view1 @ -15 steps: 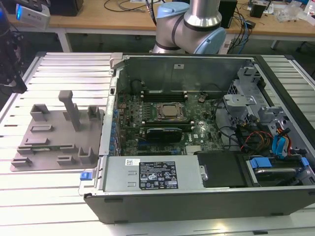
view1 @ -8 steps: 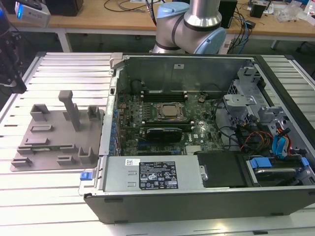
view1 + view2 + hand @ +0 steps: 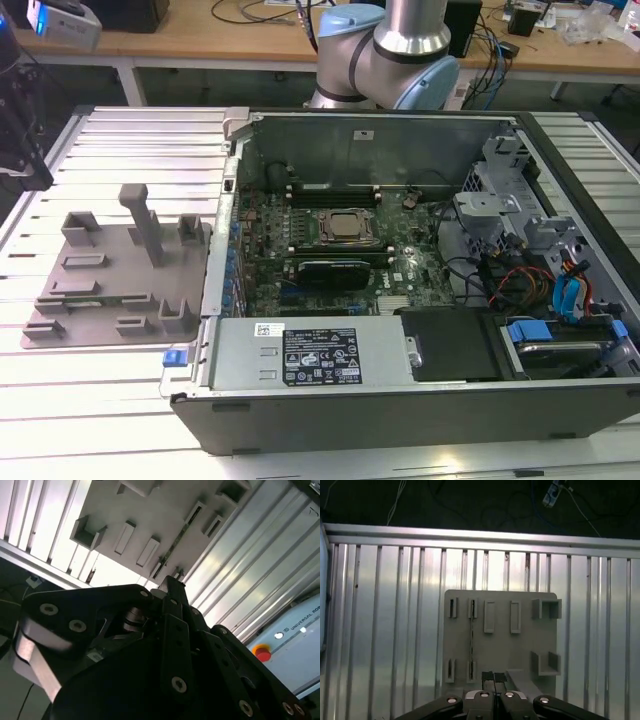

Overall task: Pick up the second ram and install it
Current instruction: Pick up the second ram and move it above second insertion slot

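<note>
Over the grey holder tray (image 3: 500, 650) on the slatted worktop (image 3: 385, 630), jaws hang pressed together, gripping nothing. Second ram (image 3: 471, 640) stands on edge in the tray's slots in first wrist view, apart from the jaws.

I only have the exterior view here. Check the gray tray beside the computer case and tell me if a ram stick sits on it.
Observer: Yes. In the first wrist view one ram stands on edge in a pair of slots on the gray tray, seen as a thin dark line.
Operator: Now give me the gripper's place against it.
Observer: In that same view the gripper hangs over the tray's rim, beside the ram's line and apart from it.
</note>
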You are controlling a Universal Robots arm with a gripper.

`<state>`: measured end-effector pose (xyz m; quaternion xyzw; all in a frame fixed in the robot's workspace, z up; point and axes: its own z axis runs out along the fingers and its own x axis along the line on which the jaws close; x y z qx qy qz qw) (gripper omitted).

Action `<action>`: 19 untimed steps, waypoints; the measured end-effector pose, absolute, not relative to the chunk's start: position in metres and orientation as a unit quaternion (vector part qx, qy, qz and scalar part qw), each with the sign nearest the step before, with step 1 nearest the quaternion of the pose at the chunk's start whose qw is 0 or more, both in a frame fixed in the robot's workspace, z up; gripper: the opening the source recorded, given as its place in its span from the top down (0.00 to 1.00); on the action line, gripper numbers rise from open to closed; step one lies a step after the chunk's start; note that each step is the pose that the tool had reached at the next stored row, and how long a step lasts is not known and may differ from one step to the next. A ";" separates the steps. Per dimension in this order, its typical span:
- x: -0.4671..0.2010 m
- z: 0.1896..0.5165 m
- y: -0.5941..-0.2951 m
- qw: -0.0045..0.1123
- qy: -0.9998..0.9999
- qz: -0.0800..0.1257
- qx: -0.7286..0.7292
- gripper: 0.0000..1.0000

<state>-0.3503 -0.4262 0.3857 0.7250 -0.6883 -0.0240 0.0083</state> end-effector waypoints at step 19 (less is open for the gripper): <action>-0.350 0.386 -0.426 0.011 -0.608 -0.023 0.794 0.92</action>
